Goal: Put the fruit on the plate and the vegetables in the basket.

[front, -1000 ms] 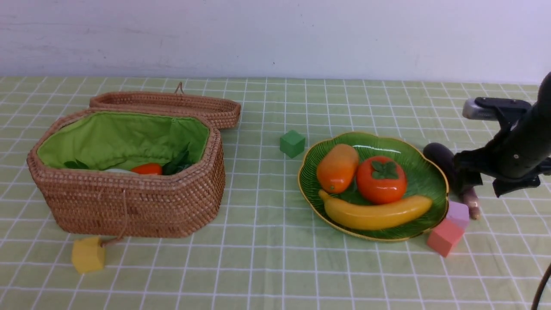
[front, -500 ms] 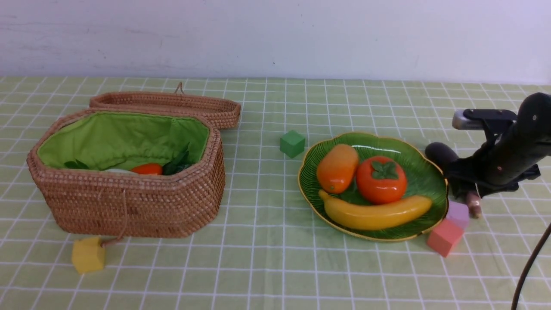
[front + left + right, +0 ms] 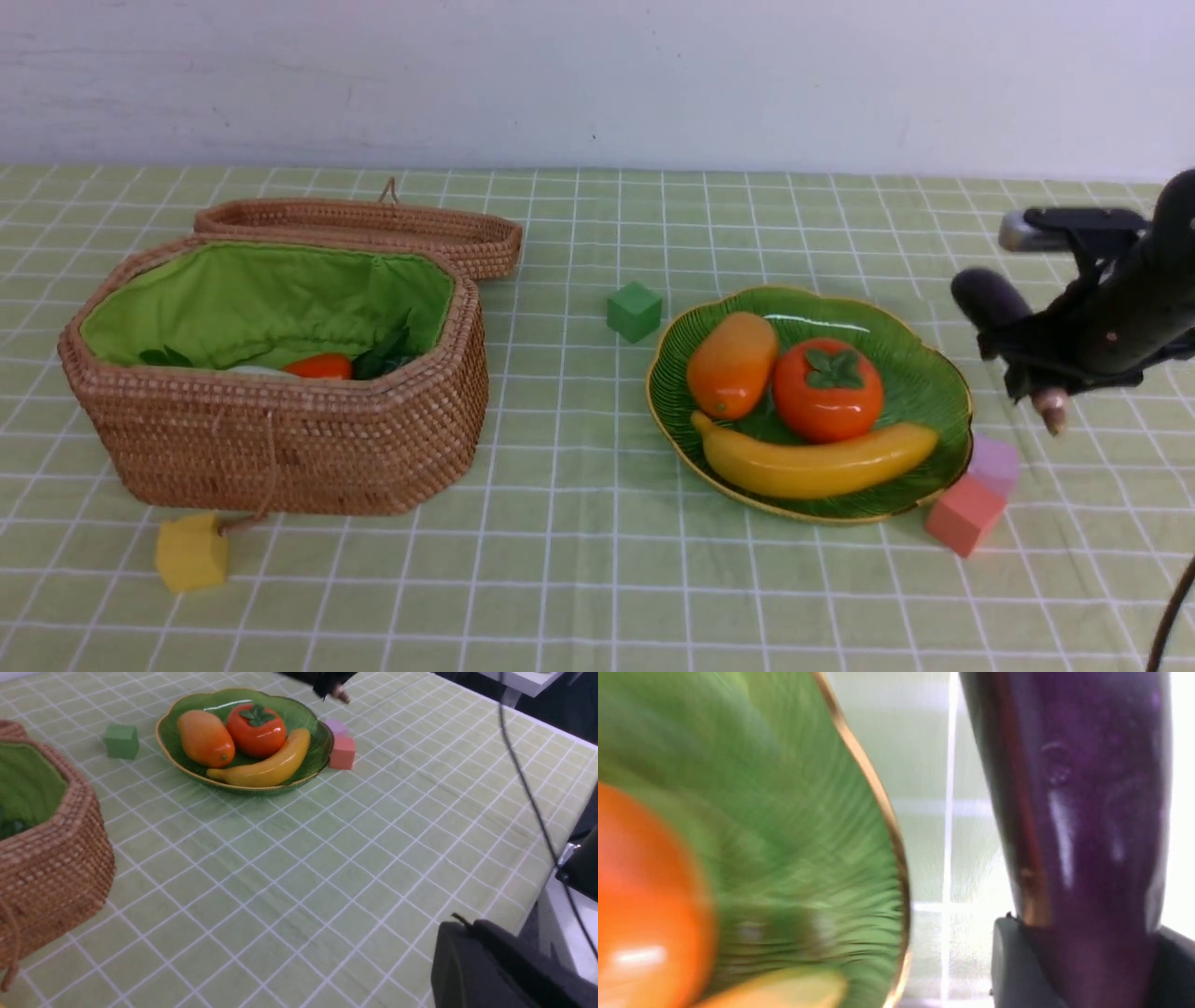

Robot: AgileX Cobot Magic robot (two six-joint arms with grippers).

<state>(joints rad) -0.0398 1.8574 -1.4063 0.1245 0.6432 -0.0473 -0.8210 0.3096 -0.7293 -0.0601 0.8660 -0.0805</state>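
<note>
My right gripper [image 3: 1027, 359] is shut on the dark purple eggplant [image 3: 988, 297] and holds it tilted above the table, just right of the green plate [image 3: 920, 378]. Up close, the eggplant [image 3: 1078, 802] sits between the black fingers [image 3: 1013, 961], beside the plate's gold rim [image 3: 878, 807]. The mango [image 3: 732, 364], persimmon [image 3: 827, 390] and banana [image 3: 812, 462] lie on the plate. The wicker basket [image 3: 280, 439] stands open at the left, with the carrot [image 3: 319, 366] and a bit of white radish [image 3: 250, 370] inside. My left gripper [image 3: 465, 924] is shut and empty at the table's near edge.
The basket lid [image 3: 364, 229] lies open behind the basket. A green cube [image 3: 634, 311] sits left of the plate. Pink [image 3: 964, 513] and lilac [image 3: 994, 462] cubes touch the plate's front right. A yellow cube [image 3: 191, 553] lies before the basket.
The right gripper closed on the eggplant lying right of the plate and lifted it off the table, up and slightly right. Nothing else has moved.
</note>
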